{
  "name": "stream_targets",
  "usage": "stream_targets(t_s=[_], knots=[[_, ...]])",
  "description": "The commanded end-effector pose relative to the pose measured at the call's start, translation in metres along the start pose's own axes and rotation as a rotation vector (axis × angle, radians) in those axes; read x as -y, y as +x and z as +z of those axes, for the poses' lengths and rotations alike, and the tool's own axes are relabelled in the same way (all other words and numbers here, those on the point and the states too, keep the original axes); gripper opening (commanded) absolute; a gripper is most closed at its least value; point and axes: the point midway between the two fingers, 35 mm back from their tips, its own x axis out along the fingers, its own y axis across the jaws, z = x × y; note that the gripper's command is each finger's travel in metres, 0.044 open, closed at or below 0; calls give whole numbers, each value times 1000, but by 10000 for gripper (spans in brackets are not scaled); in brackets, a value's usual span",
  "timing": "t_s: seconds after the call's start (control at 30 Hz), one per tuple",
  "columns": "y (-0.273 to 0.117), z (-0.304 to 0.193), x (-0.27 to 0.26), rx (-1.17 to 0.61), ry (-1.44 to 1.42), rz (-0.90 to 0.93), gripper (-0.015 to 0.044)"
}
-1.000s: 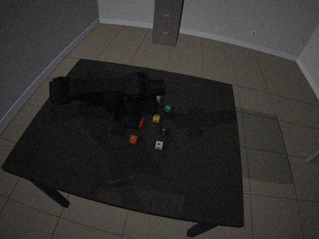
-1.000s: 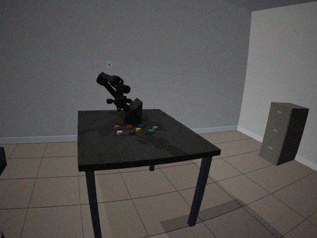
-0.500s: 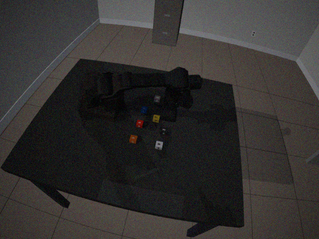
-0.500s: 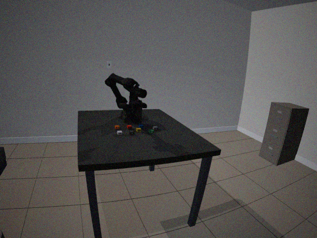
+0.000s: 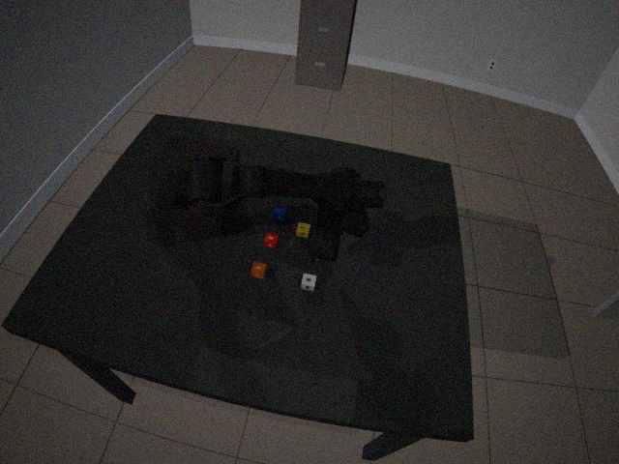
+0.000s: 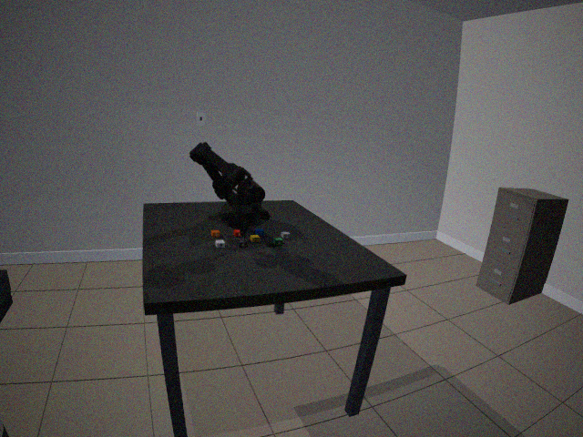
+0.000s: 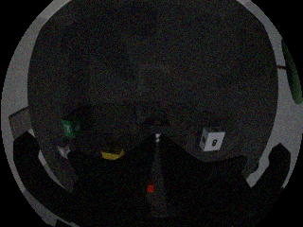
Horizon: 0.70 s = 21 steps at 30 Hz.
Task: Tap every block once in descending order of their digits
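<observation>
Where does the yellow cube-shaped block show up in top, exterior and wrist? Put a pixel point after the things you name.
Top: yellow block (image 5: 303,230) (image 6: 254,238) (image 7: 113,154) near centre, right of the red block (image 5: 271,240) (image 6: 237,232) (image 7: 151,188).
Exterior: just below centre.
Wrist: lower left, partly hidden.
Shared landmark: white block (image 5: 308,281) (image 6: 219,243) (image 7: 212,140) with a dark digit.

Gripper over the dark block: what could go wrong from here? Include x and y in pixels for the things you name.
The dark block (image 5: 316,260) (image 6: 242,244) (image 7: 156,124) barely stands out from the black table (image 5: 399,319) (image 6: 198,282), so the closed gripper (image 5: 323,259) (image 7: 157,138) could touch off-centre and nudge it. I can't read its digit reliably, so a tap might be out of order. The yellow block (image 5: 303,229) (image 6: 254,238) (image 7: 113,154) is close by; a low sideways exit may brush it.
</observation>
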Motion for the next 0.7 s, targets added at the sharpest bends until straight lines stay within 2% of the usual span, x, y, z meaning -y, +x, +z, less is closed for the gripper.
stream_targets(t_s=[0.0, 0.67], knots=[[7, -1, 0, -5, -10, -5, 20], [30, -2, 0, -5, -10, -7, 20]])
